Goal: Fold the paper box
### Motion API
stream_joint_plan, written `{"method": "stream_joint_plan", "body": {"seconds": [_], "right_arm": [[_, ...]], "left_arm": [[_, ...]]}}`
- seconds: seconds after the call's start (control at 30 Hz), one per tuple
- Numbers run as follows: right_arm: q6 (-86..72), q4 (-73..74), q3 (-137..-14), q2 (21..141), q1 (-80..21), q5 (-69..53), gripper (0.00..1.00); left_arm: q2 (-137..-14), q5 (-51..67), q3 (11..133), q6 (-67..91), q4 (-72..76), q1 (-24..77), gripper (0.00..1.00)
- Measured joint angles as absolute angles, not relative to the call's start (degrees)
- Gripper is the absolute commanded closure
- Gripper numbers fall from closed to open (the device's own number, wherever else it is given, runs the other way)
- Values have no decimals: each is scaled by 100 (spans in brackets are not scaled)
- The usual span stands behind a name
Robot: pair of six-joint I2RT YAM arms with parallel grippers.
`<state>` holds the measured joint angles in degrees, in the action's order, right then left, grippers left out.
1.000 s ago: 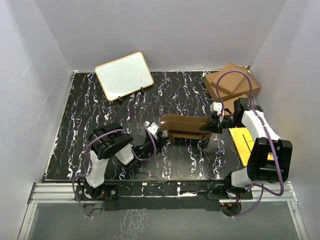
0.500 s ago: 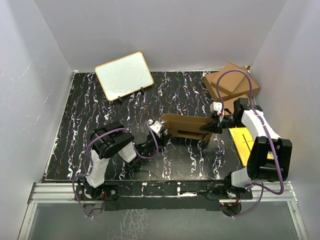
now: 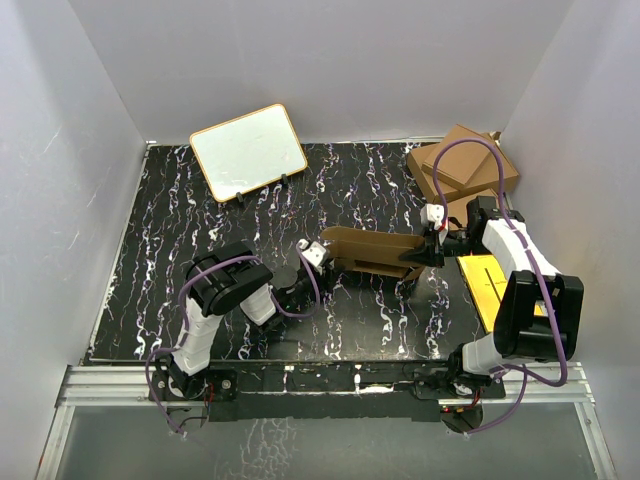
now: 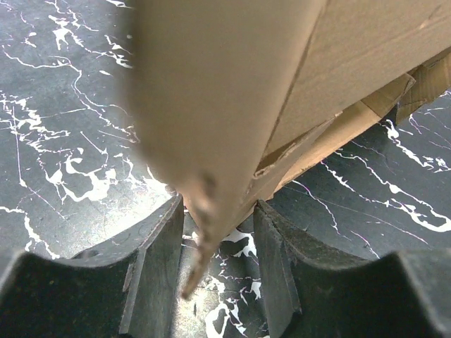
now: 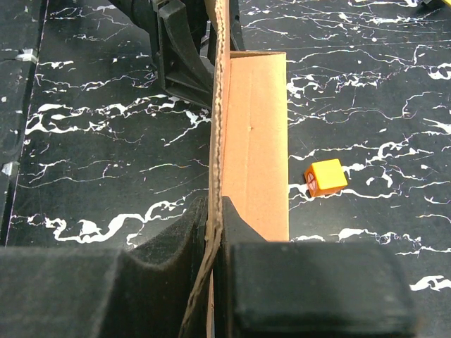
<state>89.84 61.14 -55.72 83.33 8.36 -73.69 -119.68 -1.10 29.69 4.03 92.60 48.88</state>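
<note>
The paper box (image 3: pixel 375 252) is a brown die-cut cardboard sheet, partly folded and held on edge above the middle of the table. My right gripper (image 3: pixel 428 252) is shut on its right end; in the right wrist view the pads (image 5: pixel 236 232) pinch the thin cardboard wall (image 5: pixel 254 141). My left gripper (image 3: pixel 318 262) is at the box's left end. In the left wrist view its fingers (image 4: pixel 158 267) stand apart, and a blurred edge of cardboard (image 4: pixel 352 63) hangs between them with gaps on both sides.
A white board (image 3: pixel 248 151) leans at the back left. Larger brown cartons (image 3: pixel 463 168) are stacked at the back right. A yellow sheet with black lines (image 3: pixel 487 285) lies by the right arm. A small orange cube (image 5: pixel 325 177) sits on the table beside the box.
My left gripper has moved slightly right at the box's left end, and its jaws now straddle the cardboard edge. The right gripper and the box have barely shifted.
</note>
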Motion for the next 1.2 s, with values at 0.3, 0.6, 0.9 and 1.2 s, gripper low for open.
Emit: {"method": "stream_joint_plan", "body": {"seconds": [0.3,0.6,0.9,1.2], "right_arm": [[8982,6136,-5590,8374,836,-7389,92],[8796,6088,-5616,8379,836,-7384,92],[8156,5690,-5625,8379,836,-7382,92],[7363,5223,-5653,8390,836,-7347,92]], "left_arm": [[-11968,-126,2989,451,9260,4888,55],[-11968,-110,3000,467,9260,4888,53],[-11968,-237,3002,572,9262,4888,49],[-11968,-305,3159,657,9262,4888,48]]}}
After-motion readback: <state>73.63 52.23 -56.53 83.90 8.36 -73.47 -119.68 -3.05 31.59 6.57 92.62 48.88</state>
